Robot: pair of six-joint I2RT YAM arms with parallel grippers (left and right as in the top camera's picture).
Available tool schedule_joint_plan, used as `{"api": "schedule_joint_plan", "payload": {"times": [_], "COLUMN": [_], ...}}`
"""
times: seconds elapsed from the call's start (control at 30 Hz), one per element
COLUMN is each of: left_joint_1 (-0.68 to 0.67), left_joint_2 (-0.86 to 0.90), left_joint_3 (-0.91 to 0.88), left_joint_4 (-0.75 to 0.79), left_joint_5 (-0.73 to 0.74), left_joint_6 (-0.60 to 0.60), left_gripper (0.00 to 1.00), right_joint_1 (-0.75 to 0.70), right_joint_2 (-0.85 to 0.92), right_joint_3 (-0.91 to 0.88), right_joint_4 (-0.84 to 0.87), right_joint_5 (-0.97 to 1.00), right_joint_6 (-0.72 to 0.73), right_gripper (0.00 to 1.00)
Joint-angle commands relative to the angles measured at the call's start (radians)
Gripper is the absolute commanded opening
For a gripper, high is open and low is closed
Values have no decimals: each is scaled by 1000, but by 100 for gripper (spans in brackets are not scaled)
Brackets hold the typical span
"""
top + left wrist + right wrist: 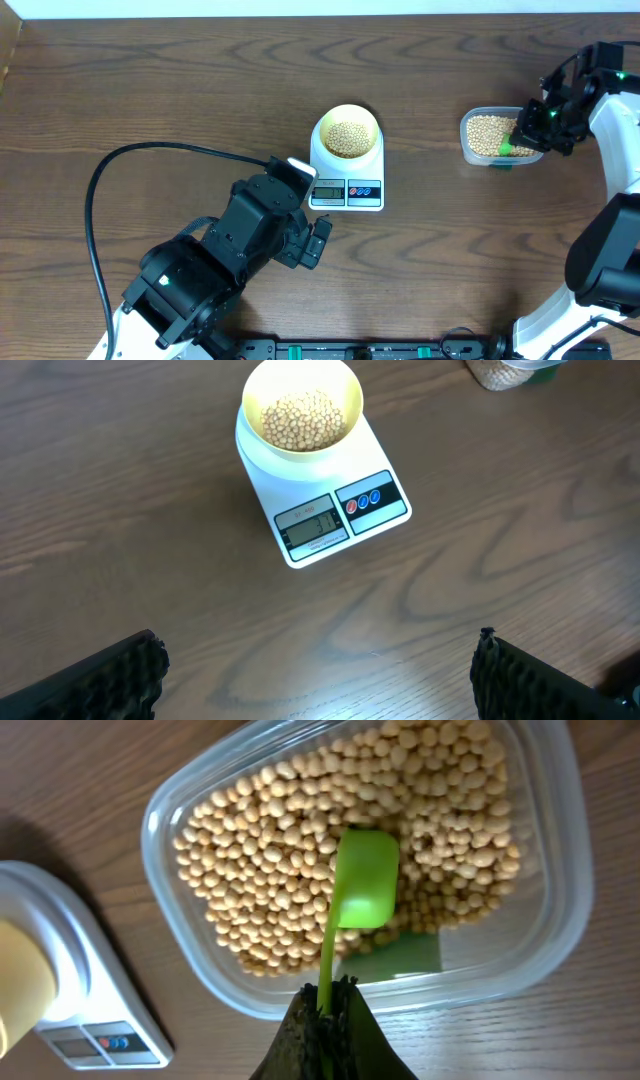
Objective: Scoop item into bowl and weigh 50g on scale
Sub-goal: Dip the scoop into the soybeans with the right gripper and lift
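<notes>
Desk [150, 90]: dark wood grain.
Left gripper [320, 680]: toward the near edge, fingers wide apart, holding nothing.
Right gripper [325, 1020]: by the right edge, fingers clamped on the scoop [365, 880] handle.
Scale [346, 190]: white, mid-desk.
Tub [560, 870]: clear, near the right edge.
Bowl [345, 385]: pale yellow, on the Scale.
Beans [260, 870]: tan, in Tub and Bowl.

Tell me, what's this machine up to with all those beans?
It is portioning beans by weight. The right gripper is clamped on the handle of a green scoop, with the scoop's head down at the beans in a clear tub. A yellow bowl already holding some beans sits on the white scale; its display is too small to read. The left gripper hangs open above the table in front of the scale, holding nothing.
</notes>
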State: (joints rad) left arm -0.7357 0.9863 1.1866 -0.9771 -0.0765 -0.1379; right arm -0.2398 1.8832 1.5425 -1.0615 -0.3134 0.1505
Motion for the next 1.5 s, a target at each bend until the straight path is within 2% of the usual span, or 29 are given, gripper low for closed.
{"api": "schedule_joint_plan", "payload": {"times": [0.0,0.27,0.47,0.93,1.47], "left_joint_1": [-1,-1,-1,-1,-1], "left_joint_2": [-1,-1,-1,-1,-1], "left_joint_3": [20,20,20,20,20], "left_joint_4": [-3,-3,-3,-3,-3], "left_joint_5": [6,6,6,6,6], "left_joint_6": [-6,-6,-6,-6,-6], "left_gripper": [99,99,99,99,99], "right_joint_1": [-6,-11,-42,-180,-256], "right_joint_2": [-13,-11,-11,-10,-7], "right_joint_3": [-14,-87,-148,-171,-260], "right_joint_4": [3,70,156,154,246], "right_joint_5": [-104,-159,-278,-529,-711], "right_joint_6": [-57,-63,-77,-166,-178], "right_gripper": [1,1,1,1,1]}}
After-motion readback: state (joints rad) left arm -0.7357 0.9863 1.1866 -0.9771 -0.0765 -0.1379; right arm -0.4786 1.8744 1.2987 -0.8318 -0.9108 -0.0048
